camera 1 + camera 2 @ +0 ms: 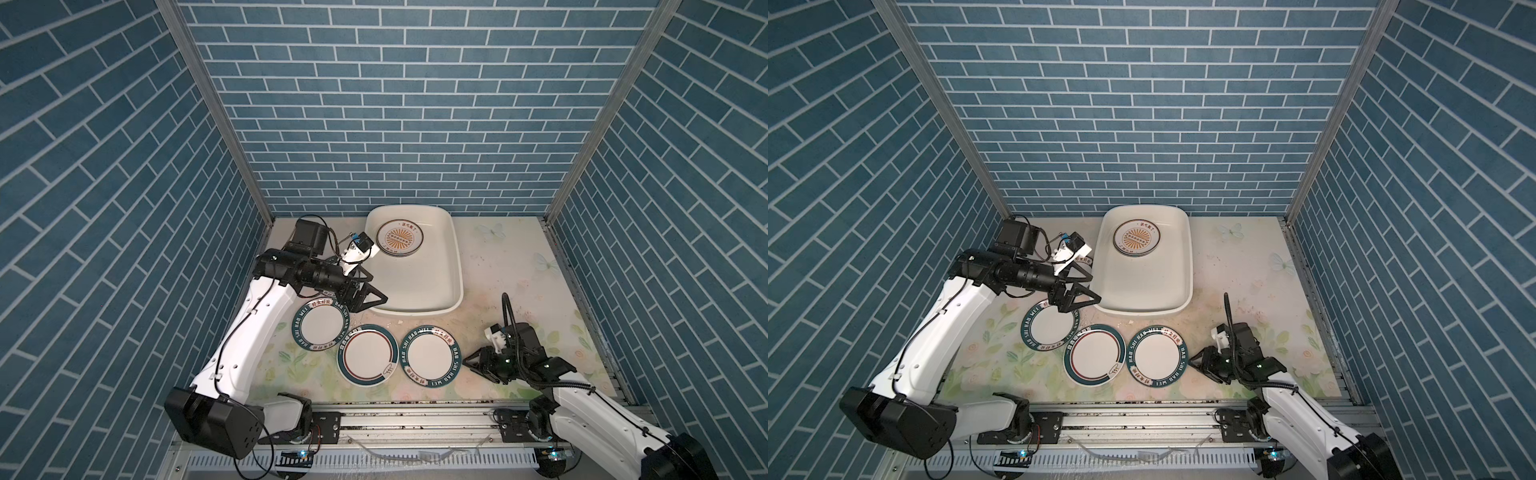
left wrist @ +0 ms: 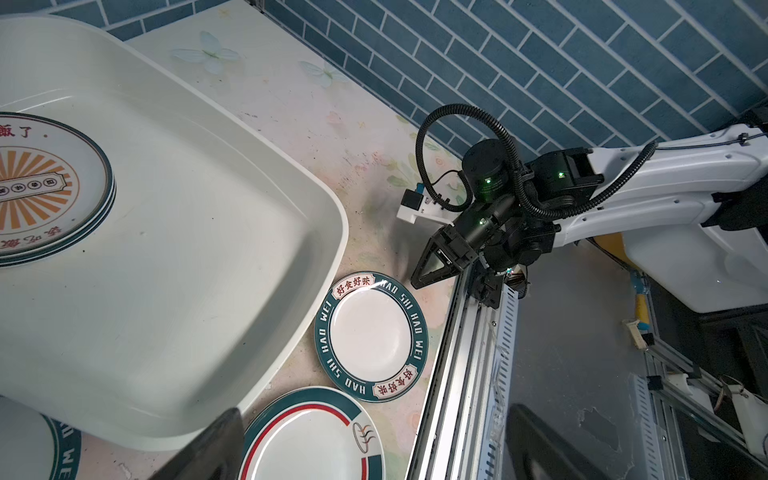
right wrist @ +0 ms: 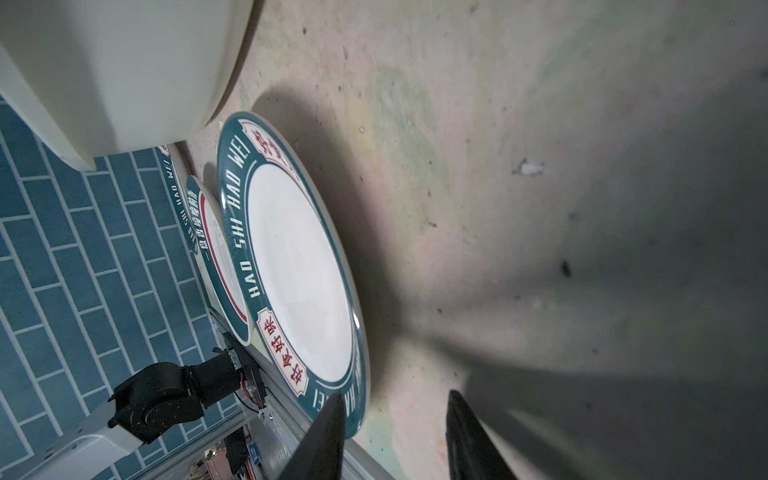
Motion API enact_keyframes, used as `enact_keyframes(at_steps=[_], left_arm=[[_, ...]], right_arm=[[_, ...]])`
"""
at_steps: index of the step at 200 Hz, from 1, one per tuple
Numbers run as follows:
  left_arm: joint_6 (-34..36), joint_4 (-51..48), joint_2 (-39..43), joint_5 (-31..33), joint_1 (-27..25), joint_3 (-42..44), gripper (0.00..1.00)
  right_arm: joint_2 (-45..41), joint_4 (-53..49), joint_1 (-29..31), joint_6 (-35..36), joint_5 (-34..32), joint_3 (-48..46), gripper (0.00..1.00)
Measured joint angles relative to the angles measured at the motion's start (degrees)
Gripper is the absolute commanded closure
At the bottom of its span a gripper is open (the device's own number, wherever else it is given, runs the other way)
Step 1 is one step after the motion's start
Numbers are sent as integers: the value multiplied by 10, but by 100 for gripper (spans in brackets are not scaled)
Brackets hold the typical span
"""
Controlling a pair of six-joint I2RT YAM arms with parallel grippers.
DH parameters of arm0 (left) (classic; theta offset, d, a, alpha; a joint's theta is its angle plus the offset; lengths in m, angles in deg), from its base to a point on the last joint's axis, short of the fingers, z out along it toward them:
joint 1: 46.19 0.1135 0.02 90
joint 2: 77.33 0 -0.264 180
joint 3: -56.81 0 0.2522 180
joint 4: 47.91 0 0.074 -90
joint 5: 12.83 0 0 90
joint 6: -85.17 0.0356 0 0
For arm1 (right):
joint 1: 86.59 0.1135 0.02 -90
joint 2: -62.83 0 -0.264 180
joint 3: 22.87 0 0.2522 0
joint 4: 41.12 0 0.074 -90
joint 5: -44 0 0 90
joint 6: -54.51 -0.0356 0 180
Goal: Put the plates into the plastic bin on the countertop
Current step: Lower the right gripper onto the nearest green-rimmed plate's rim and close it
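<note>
Pickup of near-right plate [image 1: 430, 361] | right gripper [image 1: 467, 359] half-spread just short of its rim, nothing pinched; left gripper [image 1: 379, 288] spread wide, empty | next: pinch rim, lift, carry far-left into plastic bin [image 1: 457, 266]

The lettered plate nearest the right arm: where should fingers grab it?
Probably the rim on the edge facing the right gripper, coming in low from that side: the lettered plate lies flat on the countertop, its rim flares up, and the ringed plate crowds the opposite edge.
</note>
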Motion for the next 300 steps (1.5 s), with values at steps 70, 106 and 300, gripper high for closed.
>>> enact_keyframes(at_steps=[70, 106, 300], left_arm=[[0, -2, 0, -5, 0, 0, 1], [0, -2, 0, -6, 0, -1, 1], [0, -1, 0, -6, 0, 0, 1]], right_arm=[[55, 49, 4, 0, 13, 2, 61], [95, 70, 10, 4, 17, 16, 64], [232, 161, 32, 18, 7, 58, 78]])
